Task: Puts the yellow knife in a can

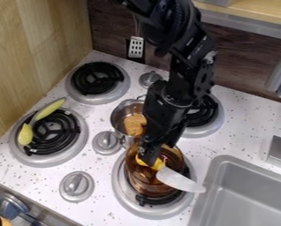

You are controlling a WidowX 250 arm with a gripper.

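The gripper (147,154) hangs down over the front burner nearest the sink, its fingers drawn in to a narrow pinch on the handle of the yellow knife (178,180). The grip is on the handle, I'd guess, so the pale blade stays free; it slants out past the edge of the amber pot (131,170), towards the sink (246,194). That glassy pot sits on the burner (120,189) and looks to be the can meant. The knife is over it but not properly inside, and with the blade sticking out like that it could catch the rim; tipping it steeper should help. Just behind stands a steel pot (117,117) with something brown (133,125) in it. A yellow-green utensil (50,108) lies across the far-left burner.
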